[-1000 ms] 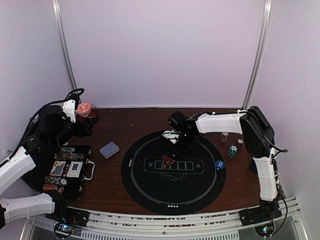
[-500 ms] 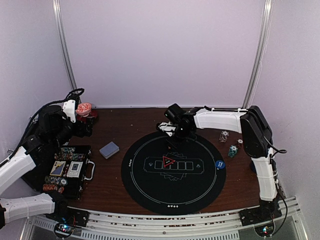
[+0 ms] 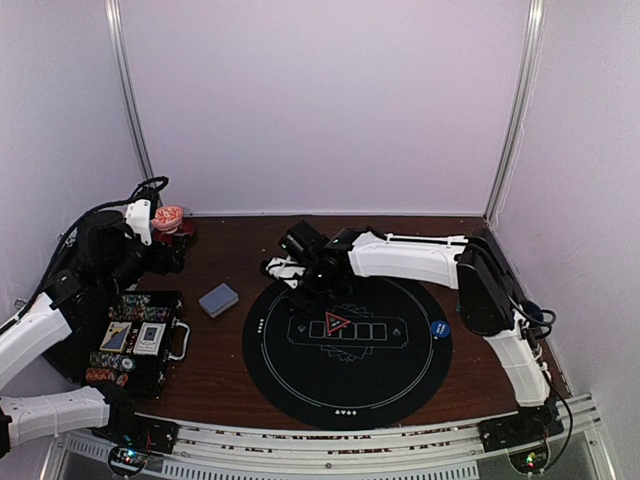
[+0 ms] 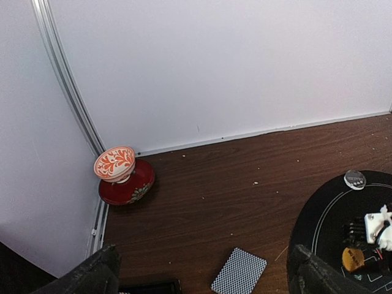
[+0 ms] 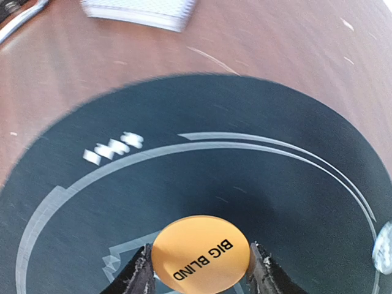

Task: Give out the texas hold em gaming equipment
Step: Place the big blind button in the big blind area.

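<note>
Farther left — orange button (image 5: 201, 256) in right jaws

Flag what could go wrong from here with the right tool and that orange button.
1. The right tool pinches the orange BIG BLIND button only by its rim. A flat disc held that way may tilt or slip out onto the black mat.
2. The arm is stretched far to the left, and the card deck lies just off the mat's edge. Overshooting could knock the deck.
</note>
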`<action>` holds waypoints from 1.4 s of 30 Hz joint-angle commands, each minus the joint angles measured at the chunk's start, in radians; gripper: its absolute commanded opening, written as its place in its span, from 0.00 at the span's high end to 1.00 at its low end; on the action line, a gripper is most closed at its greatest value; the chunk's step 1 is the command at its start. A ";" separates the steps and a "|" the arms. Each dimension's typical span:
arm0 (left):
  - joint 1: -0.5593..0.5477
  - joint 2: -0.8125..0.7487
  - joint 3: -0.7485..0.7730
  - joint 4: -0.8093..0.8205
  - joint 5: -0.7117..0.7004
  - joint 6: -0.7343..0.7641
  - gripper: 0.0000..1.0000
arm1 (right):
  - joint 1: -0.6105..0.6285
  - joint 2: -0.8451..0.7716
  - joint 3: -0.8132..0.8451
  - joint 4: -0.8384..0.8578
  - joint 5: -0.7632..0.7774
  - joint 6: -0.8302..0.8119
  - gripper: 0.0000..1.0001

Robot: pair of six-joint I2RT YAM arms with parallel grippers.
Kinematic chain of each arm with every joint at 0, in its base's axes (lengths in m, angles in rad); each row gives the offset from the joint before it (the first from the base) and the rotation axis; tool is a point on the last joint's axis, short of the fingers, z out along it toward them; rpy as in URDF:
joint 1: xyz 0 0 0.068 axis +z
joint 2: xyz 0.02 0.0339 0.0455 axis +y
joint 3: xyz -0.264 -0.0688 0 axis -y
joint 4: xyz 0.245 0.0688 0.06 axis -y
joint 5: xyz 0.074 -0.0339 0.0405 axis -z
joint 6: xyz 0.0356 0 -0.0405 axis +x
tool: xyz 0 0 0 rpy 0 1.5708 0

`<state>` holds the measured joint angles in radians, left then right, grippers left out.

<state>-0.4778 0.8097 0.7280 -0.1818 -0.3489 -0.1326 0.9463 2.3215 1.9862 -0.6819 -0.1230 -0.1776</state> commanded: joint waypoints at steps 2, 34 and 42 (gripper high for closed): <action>0.000 -0.001 0.021 0.042 -0.013 0.004 0.02 | 0.055 0.061 0.101 0.020 -0.013 0.002 0.52; 0.001 0.002 0.021 0.045 0.004 0.000 0.02 | 0.141 0.306 0.359 0.072 0.053 0.002 0.41; 0.000 0.003 0.021 0.044 0.003 0.000 0.02 | 0.146 0.274 0.372 0.042 0.059 -0.023 0.21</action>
<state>-0.4778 0.8120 0.7280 -0.1818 -0.3542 -0.1329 1.0828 2.6080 2.3222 -0.6182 -0.0925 -0.1806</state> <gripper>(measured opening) 0.978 0.755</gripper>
